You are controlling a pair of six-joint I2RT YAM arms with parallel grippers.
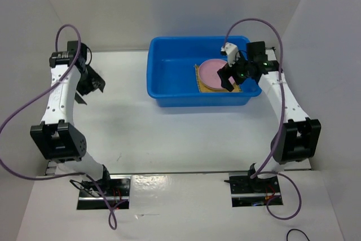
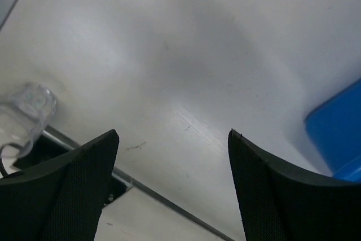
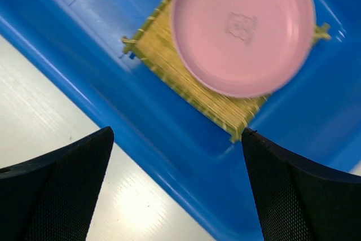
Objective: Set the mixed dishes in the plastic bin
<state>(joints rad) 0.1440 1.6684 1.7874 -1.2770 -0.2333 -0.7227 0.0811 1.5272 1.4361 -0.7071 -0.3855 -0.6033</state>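
Round pink plate (image 3: 242,29) rests on the square yellowish woven bamboo mat (image 3: 180,86), both on the floor of the large bright blue plastic bin (image 1: 169,74), toward its right end. The right gripper (image 1: 232,73) hangs above them, jaws apart and empty, so that placement looks done. No dish stands on the table near the left gripper (image 2: 172,136), jaws also apart. Any other dish likely goes next: grasp it, lift it over the rim, and set it in the bin's bare left half.
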